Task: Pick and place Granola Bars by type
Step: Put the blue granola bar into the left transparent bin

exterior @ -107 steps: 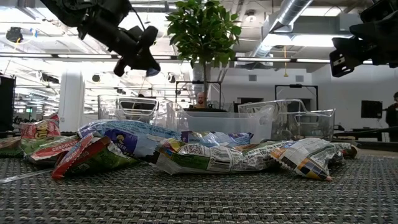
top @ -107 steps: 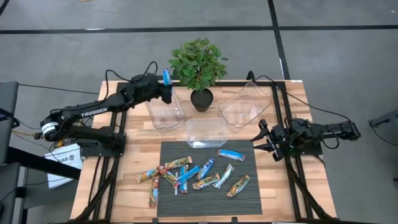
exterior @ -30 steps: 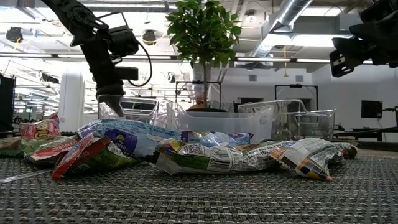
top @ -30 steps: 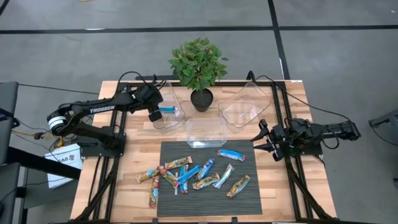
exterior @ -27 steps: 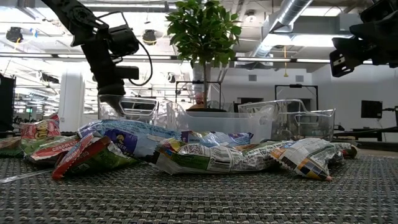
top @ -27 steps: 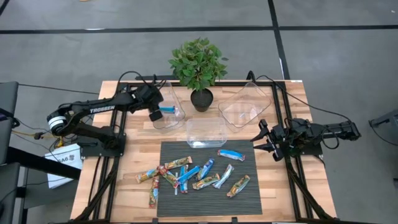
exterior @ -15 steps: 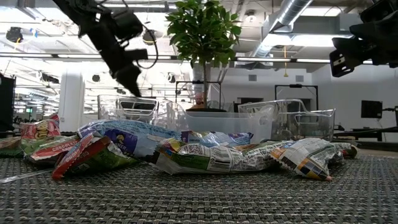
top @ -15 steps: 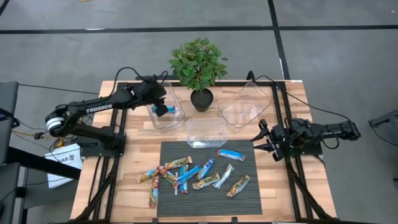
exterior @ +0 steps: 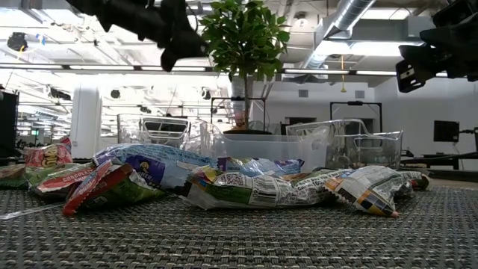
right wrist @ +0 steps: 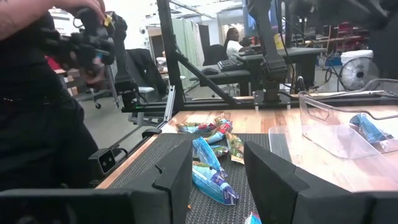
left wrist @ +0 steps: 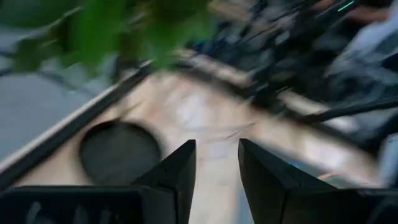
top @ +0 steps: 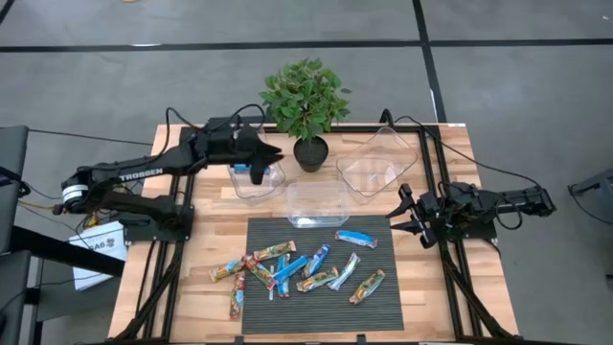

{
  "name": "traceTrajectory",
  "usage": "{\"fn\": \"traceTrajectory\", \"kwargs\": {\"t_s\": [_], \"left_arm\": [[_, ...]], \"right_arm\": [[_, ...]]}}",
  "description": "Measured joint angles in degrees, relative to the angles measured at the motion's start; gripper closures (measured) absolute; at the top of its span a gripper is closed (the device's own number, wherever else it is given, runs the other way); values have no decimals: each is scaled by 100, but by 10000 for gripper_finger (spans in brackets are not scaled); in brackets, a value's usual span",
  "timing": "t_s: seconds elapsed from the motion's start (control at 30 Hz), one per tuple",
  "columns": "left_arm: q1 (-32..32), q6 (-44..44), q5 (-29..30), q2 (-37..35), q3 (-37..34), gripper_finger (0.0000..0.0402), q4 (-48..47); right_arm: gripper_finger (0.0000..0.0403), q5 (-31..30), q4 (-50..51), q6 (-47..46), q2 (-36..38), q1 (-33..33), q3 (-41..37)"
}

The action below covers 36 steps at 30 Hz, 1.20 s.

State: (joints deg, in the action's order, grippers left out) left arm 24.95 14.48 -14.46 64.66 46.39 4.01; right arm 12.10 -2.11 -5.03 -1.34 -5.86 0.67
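Note:
Several granola bars (top: 305, 268) in blue, multicoloured and green-gold wrappers lie flat on the dark ribbed mat (top: 383, 307). One blue bar (top: 257, 173) lies inside the left clear tub (top: 273, 180). My left gripper (top: 276, 153) hovers above that tub's far side, close to the plant pot (top: 310, 153). It points about level and is open, with nothing between its fingers (left wrist: 180, 171). My right gripper (top: 397, 218) waits at the table's right side, open and empty (right wrist: 217, 168).
A second clear tub (top: 318, 204) stands just beyond the mat and a third (top: 376, 165) at the far right. A leafy potted plant (top: 305, 96) stands at the far middle, close to my left gripper. A person shows beyond the table's left edge (right wrist: 37, 124).
My left gripper has risen out of the left tub. It has tipped from pointing down to about level and swung toward the plant. The blue bar stays in the tub.

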Motion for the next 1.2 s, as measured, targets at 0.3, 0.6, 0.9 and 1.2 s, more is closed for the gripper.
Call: {"fn": "traceTrajectory", "kwargs": {"t_s": [0.3, 0.6, 0.9, 1.2], "left_arm": [[-336, 380, -145, 2, 0, 290, 304], [-945, 568, 175, 2, 0, 290, 301], [-2155, 1227, 175, 4, 0, 290, 169], [-3438, 1735, 154, 4, 0, 290, -143]], "right_arm": [[266, 0, 2, 0, 0, 2, 0], [266, -2, 1, 0, 0, 0, -2], [264, -2, 2, 0, 0, 2, 0], [264, -2, 1, 1, 2, 0, -1]]}}
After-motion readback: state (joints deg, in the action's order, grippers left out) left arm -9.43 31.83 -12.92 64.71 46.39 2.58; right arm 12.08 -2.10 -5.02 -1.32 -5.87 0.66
